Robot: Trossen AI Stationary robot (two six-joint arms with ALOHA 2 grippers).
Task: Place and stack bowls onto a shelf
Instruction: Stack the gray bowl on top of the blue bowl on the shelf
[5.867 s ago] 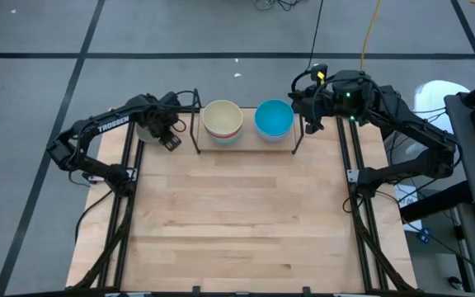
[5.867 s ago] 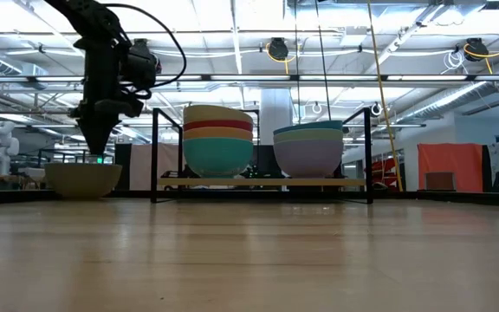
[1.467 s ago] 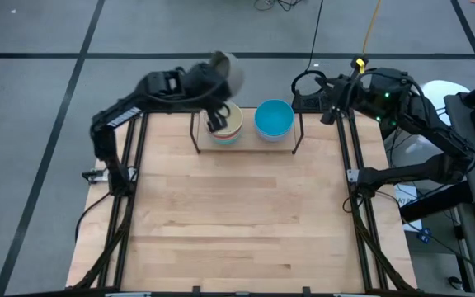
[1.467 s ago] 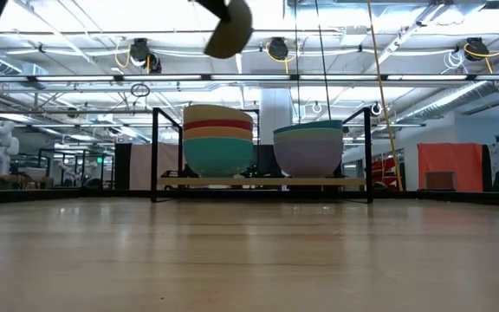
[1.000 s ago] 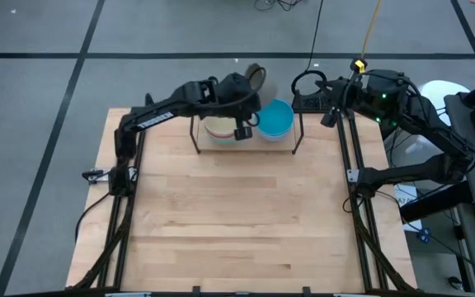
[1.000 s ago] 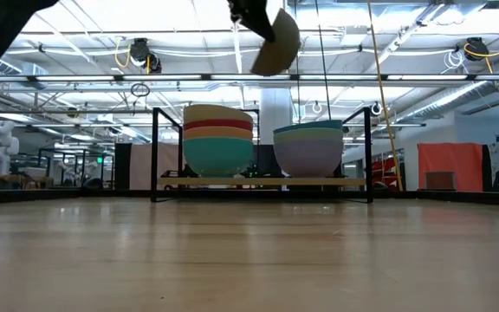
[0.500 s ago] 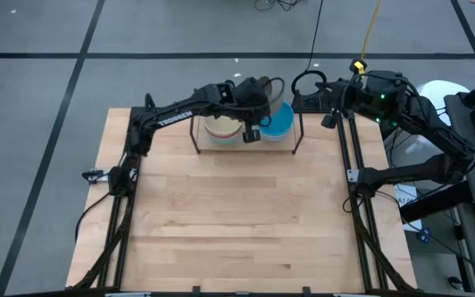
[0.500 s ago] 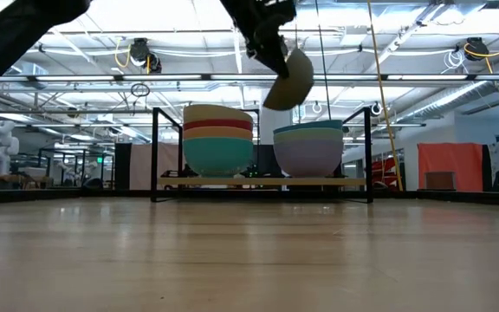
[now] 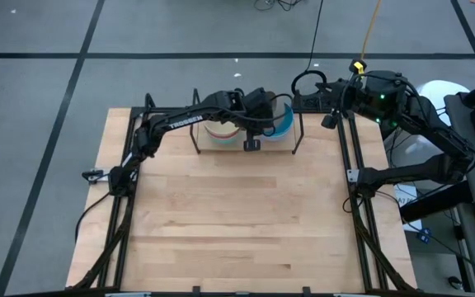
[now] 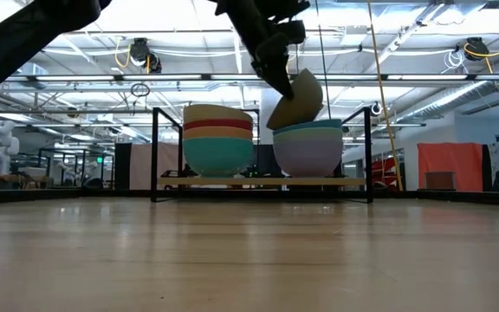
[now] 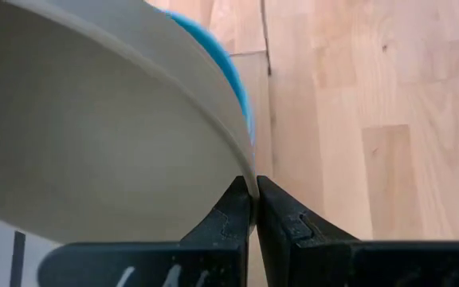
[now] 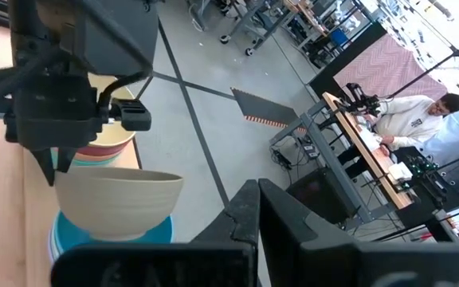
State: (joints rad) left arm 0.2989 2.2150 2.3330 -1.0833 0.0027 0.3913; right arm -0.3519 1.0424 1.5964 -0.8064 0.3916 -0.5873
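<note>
An olive-grey bowl (image 10: 294,102) hangs tilted from my left gripper (image 10: 274,71), which is shut on it above the right stack on the shelf (image 10: 262,183). That stack (image 10: 308,147) has a blue bowl (image 9: 284,125) on top, over pale green and lavender ones. The left stack (image 10: 218,139) shows cream, magenta, orange and cyan. The right wrist view shows the olive-grey bowl (image 12: 118,203) just over the blue one (image 12: 110,237). My right gripper (image 12: 253,211) is shut and waits past the shelf's right end (image 9: 328,118). My left gripper pinches the olive-grey bowl's rim (image 11: 249,182) between its two fingers (image 11: 231,214), coming from above and slanting down. The bowl hangs tilted below the fingers (image 10: 271,65). Its lower edge (image 10: 273,124) is at the blue bowl's rim; whether they touch I cannot tell.
The shelf's black upright rods (image 9: 196,136) stand at both ends of the stacks, at the table's far edge. Bare wooden tabletop (image 9: 237,223) stretches in front of the shelf. A person (image 12: 417,115) sits at a desk in the room beyond.
My left gripper has carried the olive-grey bowl toward the table's right edge and down, from above the left stack to just over the right stack. The bowl stays tilted in the hold.
</note>
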